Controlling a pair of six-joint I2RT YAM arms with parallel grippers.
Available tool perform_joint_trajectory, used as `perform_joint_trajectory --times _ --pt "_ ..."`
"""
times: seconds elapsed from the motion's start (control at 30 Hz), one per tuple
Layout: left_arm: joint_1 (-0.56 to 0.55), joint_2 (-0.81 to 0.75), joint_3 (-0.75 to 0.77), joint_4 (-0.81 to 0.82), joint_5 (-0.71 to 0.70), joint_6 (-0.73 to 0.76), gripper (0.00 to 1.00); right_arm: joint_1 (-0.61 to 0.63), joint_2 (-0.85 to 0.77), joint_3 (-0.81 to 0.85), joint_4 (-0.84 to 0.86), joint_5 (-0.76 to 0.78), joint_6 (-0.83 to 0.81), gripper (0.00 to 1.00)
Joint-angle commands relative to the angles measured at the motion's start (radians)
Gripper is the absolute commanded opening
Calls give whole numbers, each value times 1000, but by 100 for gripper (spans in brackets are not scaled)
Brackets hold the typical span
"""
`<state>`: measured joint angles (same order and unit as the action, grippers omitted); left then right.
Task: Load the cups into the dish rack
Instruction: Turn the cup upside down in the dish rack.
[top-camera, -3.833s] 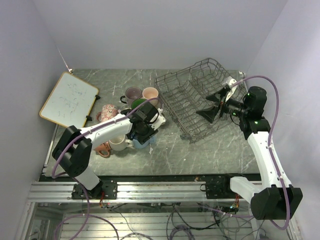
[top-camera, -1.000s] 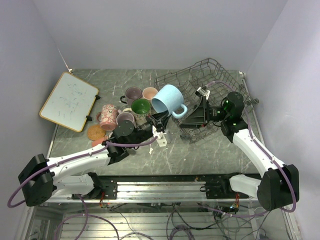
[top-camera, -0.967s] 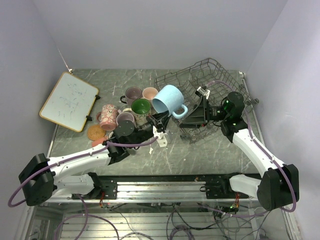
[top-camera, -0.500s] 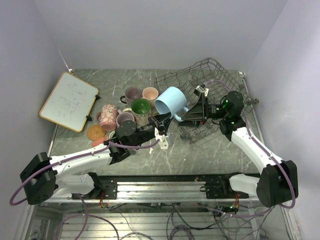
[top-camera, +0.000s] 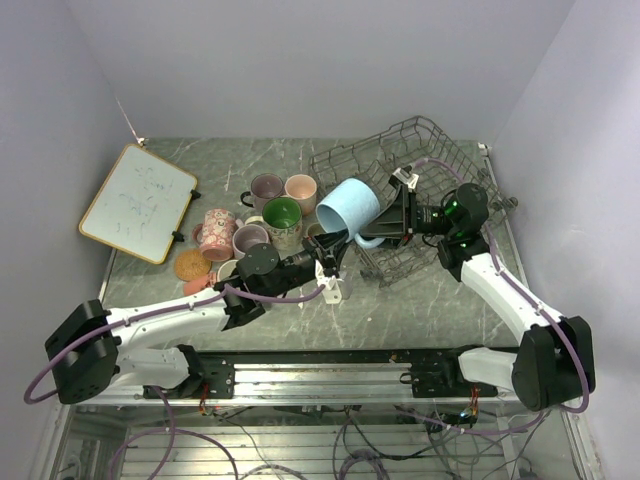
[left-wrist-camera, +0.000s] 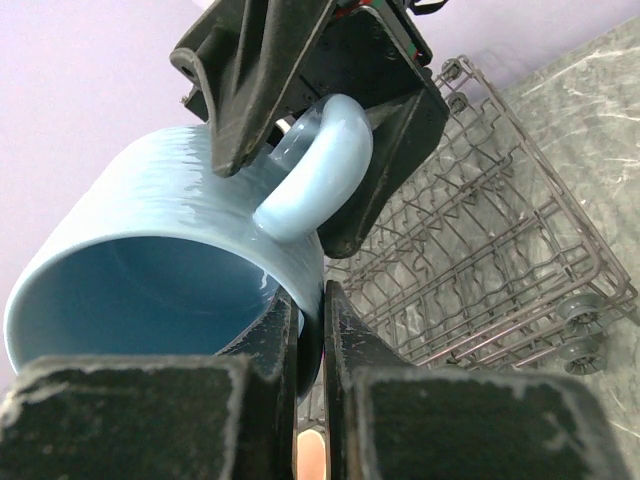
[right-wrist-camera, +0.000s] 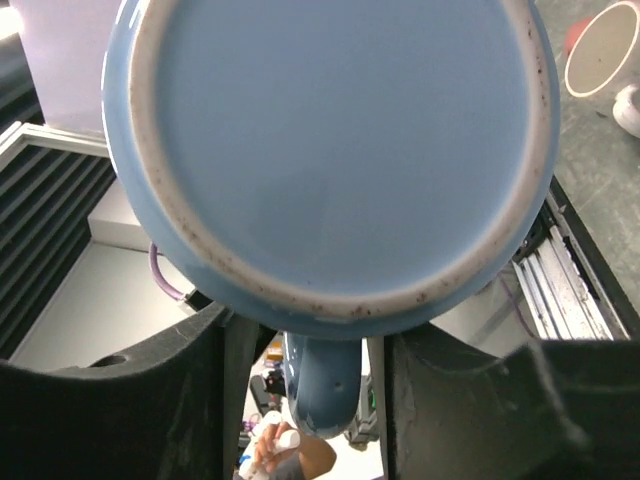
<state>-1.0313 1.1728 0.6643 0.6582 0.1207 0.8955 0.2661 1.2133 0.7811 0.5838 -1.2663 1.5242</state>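
Note:
A light blue cup (top-camera: 350, 208) hangs tilted in the air just left of the grey wire dish rack (top-camera: 425, 185). My left gripper (top-camera: 333, 247) is shut on its rim, one finger inside and one outside (left-wrist-camera: 310, 300). My right gripper (top-camera: 386, 230) reaches in from the rack side. Its fingers straddle the cup's handle (right-wrist-camera: 322, 395), and a slim gap shows on each side (right-wrist-camera: 305, 340). The cup's base (right-wrist-camera: 340, 140) fills the right wrist view. Several more cups (top-camera: 270, 215) stand grouped on the table to the left.
A whiteboard (top-camera: 138, 202) lies at the far left. A cork coaster (top-camera: 191, 264) lies beside the cup group. The dish rack (left-wrist-camera: 490, 260) sits tilted against the right wall, and its tines are bare.
My left arm has carried the blue cup to the right, toward the rack. My right gripper has moved onto the handle, and its jaws have narrowed around it.

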Motion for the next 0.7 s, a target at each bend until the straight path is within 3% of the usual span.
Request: perform_joint_trajectory --times 0.0,0.23,0.4,0.53,0.67 --pt "-13 -9 17 209 22 33 7 6 7 -17 60 10 45 40" --pt "-13 1 23 197 39 20 7 6 -12 -41 44 23 28 0" --pt "-13 -13 15 173 57 -36 9 -15 -41 -82 155 38 102 0" --pt "-13 -41 -22 166 69 -106 34 -68 -49 -127 260 54 157 0" --pt "-14 -64 -62 180 50 -199 47 -104 -59 -158 317 66 183 0"
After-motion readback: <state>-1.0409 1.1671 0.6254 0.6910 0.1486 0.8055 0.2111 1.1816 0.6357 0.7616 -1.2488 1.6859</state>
